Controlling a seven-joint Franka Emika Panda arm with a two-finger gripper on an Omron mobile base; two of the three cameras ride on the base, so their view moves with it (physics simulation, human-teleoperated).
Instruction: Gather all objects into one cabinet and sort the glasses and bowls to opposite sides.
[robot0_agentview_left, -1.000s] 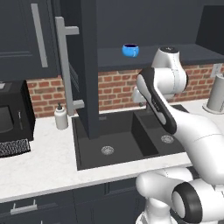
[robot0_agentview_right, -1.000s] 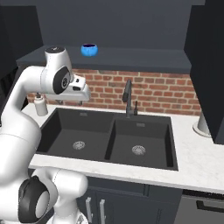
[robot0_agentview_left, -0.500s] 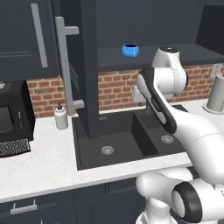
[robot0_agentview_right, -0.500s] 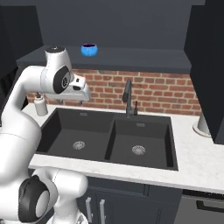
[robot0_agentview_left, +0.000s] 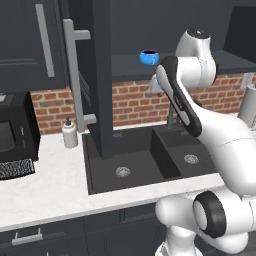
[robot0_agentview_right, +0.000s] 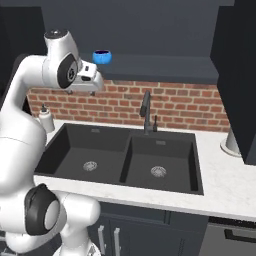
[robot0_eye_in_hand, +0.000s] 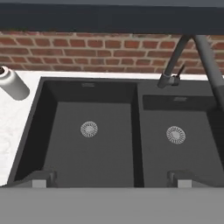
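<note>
The gripper (robot0_eye_in_hand: 111, 178) is held wide apart and empty above the double sink (robot0_eye_in_hand: 113, 131), beside the faucet (robot0_agentview_right: 146, 111). The bright blue bowl (robot0_agentview_right: 102, 56) is seen on the open cabinet (robot0_agentview_right: 165, 67) floor, up behind the sink.

Blue bowl (robot0_agentview_left: 149, 57) looked glossy, ceramic or plastic, can't tell which. Cabinet (robot0_agentview_left: 98, 75) doors were matt charcoal slab, smooth; bar handles (robot0_agentview_left: 75, 80) matt grey, metal-like. Backsplash (robot0_agentview_right: 165, 105) was rough red brick with pale mortar. Double sink (robot0_eye_in_hand: 113, 131) was matt black, slightly grainy, with shiny metal drain strainers (robot0_eye_in_hand: 89, 129). Faucet (robot0_eye_in_hand: 183, 57) was dark satin metal. Countertop (robot0_agentview_left: 55, 185) was white speckled stone, smooth. Soap bottle (robot0_agentview_left: 69, 134) was off-white, satin. Arm shell (robot0_agentview_right: 20, 130) was glossy white plastic.
</note>
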